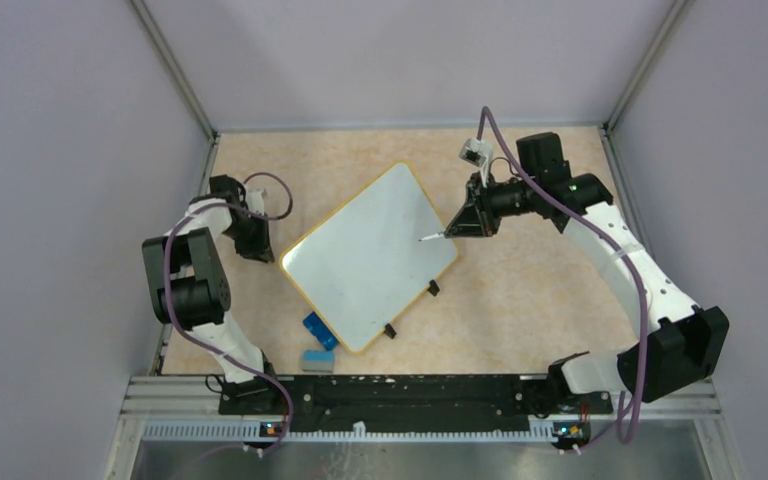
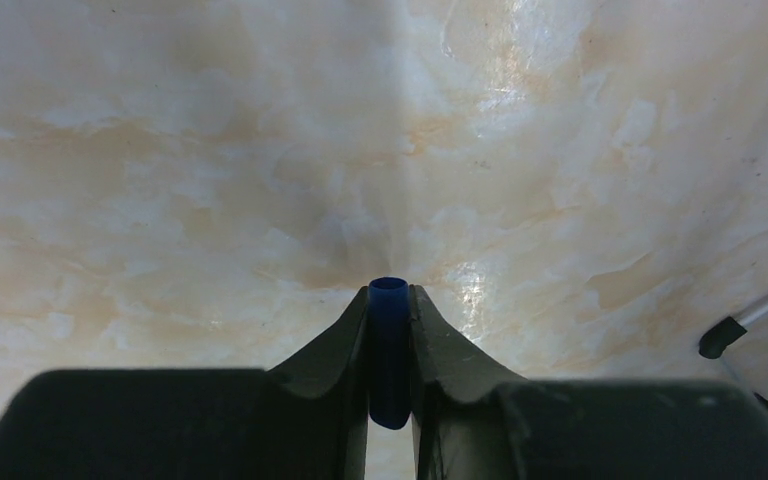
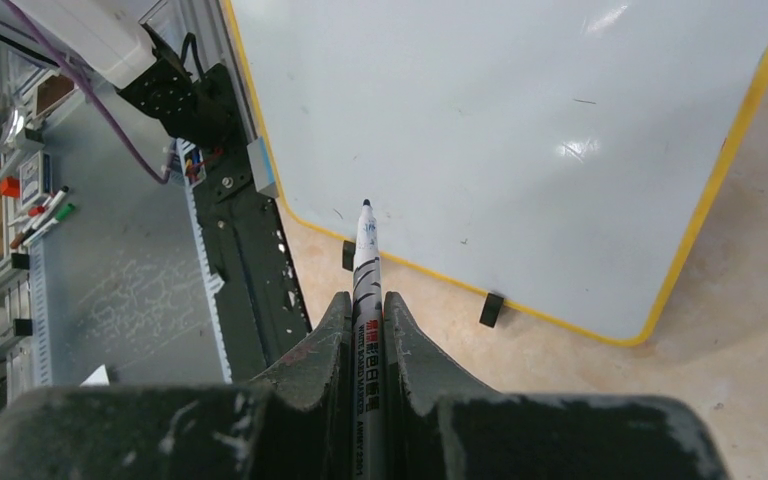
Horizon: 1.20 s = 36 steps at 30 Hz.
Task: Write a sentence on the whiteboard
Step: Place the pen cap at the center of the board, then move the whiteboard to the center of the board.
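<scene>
The whiteboard (image 1: 360, 262) lies tilted on the table, white with a yellow-orange rim and two black clips (image 1: 433, 288) on its near-right edge. Its face (image 3: 510, 130) is blank; no sentence is in view. My right gripper (image 1: 463, 222) hovers over the board's right edge, shut on a white marker (image 3: 365, 262). The marker's uncapped dark tip (image 3: 365, 206) points toward the board's near edge, well clear of the surface. My left gripper (image 1: 256, 243) sits just off the board's left edge, low over the bare table. It (image 2: 389, 292) is shut on a blue marker cap (image 2: 389, 345).
A blue eraser (image 1: 320, 330) and a pale block (image 1: 317, 360) lie by the board's near corner. The black-and-silver base rail (image 1: 410, 395) runs along the near edge. Grey walls with metal posts (image 1: 175, 70) enclose the table. A post foot (image 2: 725, 335) shows right of the left gripper.
</scene>
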Each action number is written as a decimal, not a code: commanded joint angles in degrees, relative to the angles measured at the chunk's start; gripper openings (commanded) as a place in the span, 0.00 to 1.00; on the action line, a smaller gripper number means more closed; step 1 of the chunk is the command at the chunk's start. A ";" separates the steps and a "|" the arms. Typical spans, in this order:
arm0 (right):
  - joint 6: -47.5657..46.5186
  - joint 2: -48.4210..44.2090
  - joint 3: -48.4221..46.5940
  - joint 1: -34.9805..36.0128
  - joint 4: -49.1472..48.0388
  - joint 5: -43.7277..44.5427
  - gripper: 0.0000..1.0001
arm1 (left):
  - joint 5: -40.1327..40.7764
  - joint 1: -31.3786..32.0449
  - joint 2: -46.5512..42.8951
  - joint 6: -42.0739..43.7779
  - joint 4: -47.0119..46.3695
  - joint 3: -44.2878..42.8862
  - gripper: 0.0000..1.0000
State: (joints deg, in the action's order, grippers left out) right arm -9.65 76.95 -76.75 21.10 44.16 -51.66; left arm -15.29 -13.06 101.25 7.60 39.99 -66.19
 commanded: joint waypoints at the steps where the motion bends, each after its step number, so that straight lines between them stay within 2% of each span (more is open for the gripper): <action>1: -2.22 -2.11 -0.49 0.70 -1.47 -0.23 0.00 | 1.34 0.31 -0.37 1.38 -1.23 1.04 0.26; 5: -2.22 -2.39 -0.78 0.69 -1.36 -0.37 0.00 | 1.83 0.29 -0.11 1.90 -1.23 1.78 0.35; 11: -2.80 -2.48 -1.58 0.70 -0.15 -0.28 0.00 | 0.83 0.32 -0.17 2.07 -0.85 1.44 0.37; 17: -3.29 -2.50 -3.08 0.72 1.21 -1.12 0.00 | -3.27 0.32 -1.41 2.62 2.63 -4.23 0.45; 22: -2.00 -2.74 -4.37 0.04 0.79 -2.18 0.00 | -10.57 0.24 -2.43 5.68 6.07 -10.88 0.54; 25: -0.86 -2.68 -5.34 -1.91 0.58 -4.22 0.00 | -18.29 0.23 -2.32 9.37 7.62 -12.95 0.55; 27: -0.45 -2.47 -5.95 -4.26 0.85 -6.29 0.00 | -26.19 0.27 -1.28 12.90 9.65 -13.18 0.55; 31: -0.80 -1.94 -7.35 -8.90 2.43 -8.57 0.00 | -37.69 0.74 2.70 16.78 13.52 -12.73 0.53; 36: -2.06 -2.39 -8.69 -10.76 4.83 -8.31 0.00 | -43.11 3.34 5.27 18.23 13.08 -8.38 0.45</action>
State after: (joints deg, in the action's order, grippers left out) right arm -10.35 76.64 -82.26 11.11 47.13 -57.54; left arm -48.82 -11.77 104.66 21.76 50.68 -77.60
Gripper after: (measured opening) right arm 0.084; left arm 0.477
